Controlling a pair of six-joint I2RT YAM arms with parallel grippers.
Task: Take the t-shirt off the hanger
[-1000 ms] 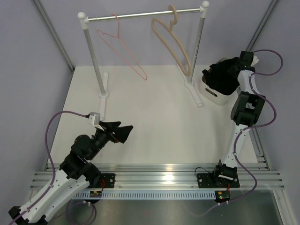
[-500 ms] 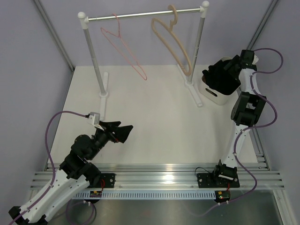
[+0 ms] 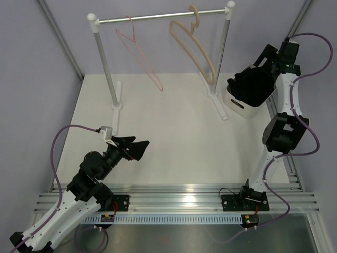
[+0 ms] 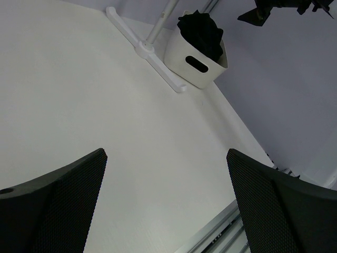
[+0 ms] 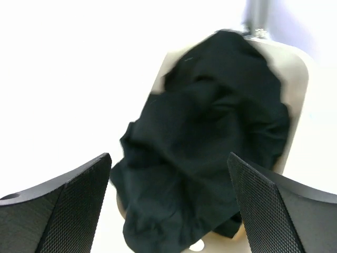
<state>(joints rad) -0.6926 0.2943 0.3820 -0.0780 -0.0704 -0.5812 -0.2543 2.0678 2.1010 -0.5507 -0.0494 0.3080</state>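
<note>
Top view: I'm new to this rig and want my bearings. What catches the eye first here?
The black t-shirt heaped in the white bin at the table's right rear stands out most, with the right tool open above it. On the rail at the back, the pink hanger hangs bare beside a beige hanger.

The plain black soft fabric t-shirt [image 5: 205,142] is one even dark tone with no print, set against the white plastic bin [image 3: 234,105]. The thin wire hanger [image 3: 141,59] is pink-red, and the thicker wooden hanger [image 3: 196,50] is pale beige. The rack's metal bar [image 3: 158,17] is silver between white posts, and the flat table top [image 3: 168,132] is matt white. The left gripper [image 4: 166,200] and the right gripper [image 5: 168,200] are black, with a fine mesh pattern on their fingers. The thin cables [image 3: 53,153] are purple and the walls [image 3: 31,79] pale lilac.
</note>
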